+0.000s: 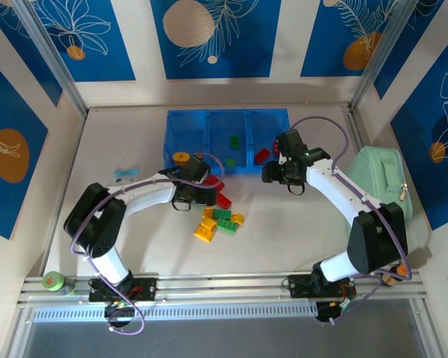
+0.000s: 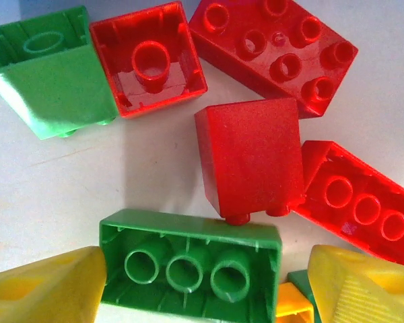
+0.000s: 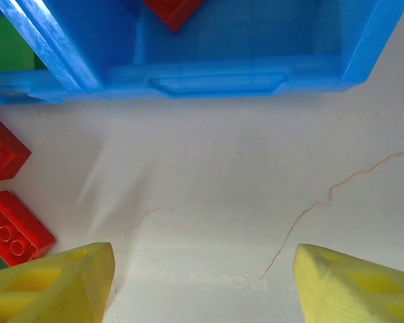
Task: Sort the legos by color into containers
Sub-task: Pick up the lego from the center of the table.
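The left tool (image 2: 205, 288) is hanging with its jaws apart over the loose legos (image 1: 219, 215), which are lying on the desk just in front of the blue tray (image 1: 209, 113). Its yellow fingertips (image 2: 50, 289) are straddling an upturned green brick (image 2: 188, 259), apparently lining up a pick, and are clamping nothing. Red bricks (image 2: 252, 158) are crowding that one, so closing cleanly looks tight.

The right tool (image 3: 209, 286) is hovering, jaws apart and empty, above bare desk (image 3: 209, 195) just in front of the tray's right compartment. A red brick (image 1: 262, 154) is lying there, so this arm is likely placed to serve that compartment. A green piece (image 1: 234, 141) is sitting in the middle compartment and a yellow-orange disc (image 1: 181, 157) in the left one; sorting seems barely begun.

The desk is looking pale and matt, with hairline cracks running across it. Blue panels (image 1: 209, 33) with white leaves are lining the walls behind the tray, and a mint-green case (image 1: 381, 175) is resting to the tray's right.
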### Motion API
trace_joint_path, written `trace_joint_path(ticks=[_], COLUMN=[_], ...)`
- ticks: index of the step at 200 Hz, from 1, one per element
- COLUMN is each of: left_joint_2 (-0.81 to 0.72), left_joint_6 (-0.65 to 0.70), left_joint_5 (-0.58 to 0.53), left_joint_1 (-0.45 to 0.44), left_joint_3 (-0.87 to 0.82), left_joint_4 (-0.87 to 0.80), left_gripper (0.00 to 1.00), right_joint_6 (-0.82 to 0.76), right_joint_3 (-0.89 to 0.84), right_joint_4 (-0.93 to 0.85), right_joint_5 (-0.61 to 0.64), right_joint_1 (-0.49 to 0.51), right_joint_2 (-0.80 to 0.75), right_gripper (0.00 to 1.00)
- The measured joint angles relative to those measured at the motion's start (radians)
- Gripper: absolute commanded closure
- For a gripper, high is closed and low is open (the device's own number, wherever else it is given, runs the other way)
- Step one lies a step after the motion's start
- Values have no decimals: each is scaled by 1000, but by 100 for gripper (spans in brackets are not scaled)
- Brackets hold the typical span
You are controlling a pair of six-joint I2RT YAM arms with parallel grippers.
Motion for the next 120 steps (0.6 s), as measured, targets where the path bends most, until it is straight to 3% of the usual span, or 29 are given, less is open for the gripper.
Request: trace_joint_path(ticks=[56,120], left_joint_2=[38,51], left_joint_6=[14,24], left_joint_5=[-27,-64], left_joint_1=[-7,-7], left_joint_3=[2,2], left_joint_4=[-27,-31], left_gripper=[24,46], right_joint_6=[8,13], right_joint_3=[-31,-34], right_joint_4=[14,28], right_joint_5=[-12,-23], right_joint_1=[0,0], right_joint_2=[0,-8], right_gripper=[29,29])
